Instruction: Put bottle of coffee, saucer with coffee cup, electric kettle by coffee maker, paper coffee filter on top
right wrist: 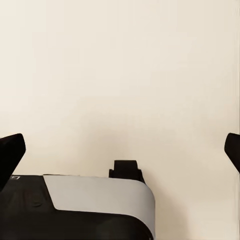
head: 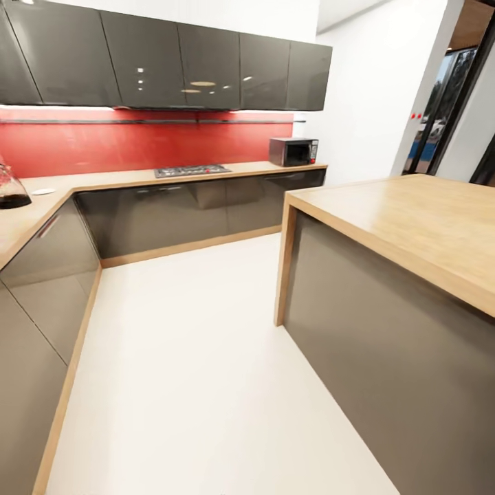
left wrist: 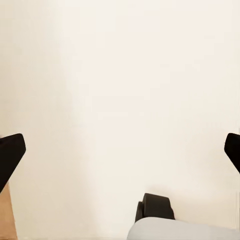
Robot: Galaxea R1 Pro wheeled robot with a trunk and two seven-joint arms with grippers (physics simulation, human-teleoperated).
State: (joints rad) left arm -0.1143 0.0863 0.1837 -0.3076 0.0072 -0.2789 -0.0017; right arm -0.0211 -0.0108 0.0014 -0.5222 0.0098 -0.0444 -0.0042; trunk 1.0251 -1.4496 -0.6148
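Red backsplash glows under a row of glossy dark grey wall cabinets (head: 172,62), and below them the long light wood-look kitchen countertop desk (head: 124,179) runs along the back wall and turns down the left side over grey cabinet fronts. At the far left edge of the head view, on that desk, stands a rounded clear glass electric kettle (head: 10,189), dark in its lower half and cut off by the frame. Just beside it lies a small plain white round saucer (head: 42,191). Further along sit a steel gas hob (head: 191,170) and a black microwave oven (head: 293,151) at the far end. A bare wooden island top (head: 412,227) fills the right side, with pale open floor (head: 192,357) between.

Both wrist cameras look down at that pale floor. The left gripper (left wrist: 120,150) has its jaws spread wide with nothing between them; the right gripper (right wrist: 120,150) is likewise released and empty.

The robot looks to be in transit, with no item of the station yet in hand. The risks I see lie in the driving: the island's near corner sits close on the right, so a tight turn could clip it. Swinging toward the left desk too fast could also knock the kettle, which stands near the desk's edge.
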